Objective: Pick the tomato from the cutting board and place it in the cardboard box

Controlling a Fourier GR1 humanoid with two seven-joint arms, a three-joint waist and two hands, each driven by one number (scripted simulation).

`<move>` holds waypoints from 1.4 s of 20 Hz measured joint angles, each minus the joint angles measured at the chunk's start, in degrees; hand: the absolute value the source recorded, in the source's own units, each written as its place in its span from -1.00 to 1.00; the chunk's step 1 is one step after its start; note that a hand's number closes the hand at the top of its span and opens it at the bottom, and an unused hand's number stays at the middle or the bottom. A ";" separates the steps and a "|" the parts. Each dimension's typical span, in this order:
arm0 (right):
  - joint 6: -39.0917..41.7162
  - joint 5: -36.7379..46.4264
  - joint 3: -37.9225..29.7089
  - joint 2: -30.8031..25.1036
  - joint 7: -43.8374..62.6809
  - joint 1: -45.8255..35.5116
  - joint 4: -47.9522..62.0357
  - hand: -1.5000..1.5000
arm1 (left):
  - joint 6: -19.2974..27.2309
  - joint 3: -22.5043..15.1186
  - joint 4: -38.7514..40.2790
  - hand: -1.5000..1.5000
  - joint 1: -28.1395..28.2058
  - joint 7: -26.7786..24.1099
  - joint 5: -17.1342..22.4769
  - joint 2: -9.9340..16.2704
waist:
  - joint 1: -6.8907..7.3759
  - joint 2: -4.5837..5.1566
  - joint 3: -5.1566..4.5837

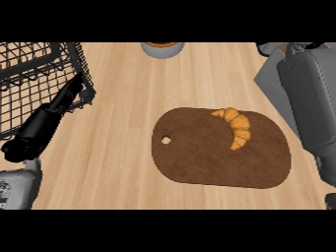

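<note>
Can't spot any tomato: only 1 croissant (234, 127) on the cutting board (199, 157). Cardboard box partly visible behind the right arm. Left hand (43, 123) stretched straight by the wire basket (25, 74). Right hand in view on the right. Probably nearly done?

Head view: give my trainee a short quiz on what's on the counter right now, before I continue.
1. True or false: a tomato lies on the cutting board.
2. The left hand, fingers straight, points toward: A) the wire basket; B) the board's hole; C) the counter's right edge.
3. Fill in: the board's hole is near its ___ edge in this view.

Key: 1 false, only a croissant lies there; 2 A; 3 left.
</note>
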 measured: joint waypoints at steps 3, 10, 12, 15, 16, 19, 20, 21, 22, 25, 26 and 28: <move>1.65 -0.42 -1.34 -3.92 -2.18 0.25 3.22 1.00 | 0.00 -0.13 0.68 0.00 -0.85 0.25 -0.12 -0.28 | 0.07 0.07 0.00; 13.99 -5.75 -5.45 -11.54 -7.84 2.03 11.06 1.00 | 0.66 -0.96 0.94 0.00 -0.62 -0.28 -0.98 -1.31 | 0.16 0.15 0.01; 16.47 -7.00 -6.30 -12.96 -9.46 2.45 13.18 1.00 | 0.42 -0.74 0.73 0.00 -0.75 -0.18 -0.83 -1.10 | 0.24 0.15 0.01; 19.80 -8.31 -7.00 -14.81 -12.42 3.35 16.68 1.00 | 0.20 -0.65 0.79 0.00 -0.64 -0.38 -0.83 -0.98 | 0.39 0.20 0.02; 21.45 -8.43 -7.06 -15.82 -12.86 3.19 17.85 1.00 | 0.16 -0.49 1.72 0.00 -0.78 -1.38 -0.96 -0.82 | 0.37 0.25 0.03; 24.83 -9.24 -7.63 -17.66 -14.74 3.78 21.46 -1.00 | 0.41 -0.59 1.45 0.00 -1.01 -0.90 -1.04 -1.20 | 0.52 0.27 0.04; 26.23 -9.88 -7.90 -18.22 -16.20 4.35 22.16 -1.00 | 0.32 -0.51 1.13 0.00 -1.17 -0.37 -0.89 -1.18 | 0.47 0.23 0.02; 27.18 -10.47 -8.08 -18.43 -17.81 4.55 22.93 -1.00 | 0.27 -0.47 1.00 0.00 -1.43 0.02 -0.78 -1.23 | 0.50 0.23 0.04; 28.00 -10.94 -8.20 -18.75 -19.34 4.47 23.62 -1.00 | 0.23 -0.38 0.86 0.00 -1.29 -0.05 -0.75 -1.17 | 0.56 0.24 0.05; 29.93 -13.13 -8.83 -18.82 -23.72 4.80 22.79 -1.00 | 0.35 -0.39 0.93 0.00 -1.47 0.14 -0.97 -1.29 | 0.34 0.12 0.04; 29.00 -13.88 -9.31 -18.59 -25.38 5.15 22.26 -1.00 | 0.68 -0.82 0.45 0.00 -1.48 0.89 -1.22 -1.77 | 0.32 0.09 0.05; 26.88 -16.35 -11.52 -18.61 -28.23 5.19 20.60 -1.00 | 0.50 -0.64 -0.02 0.00 -1.06 1.23 -0.98 -1.66 | 0.18 0.00 0.08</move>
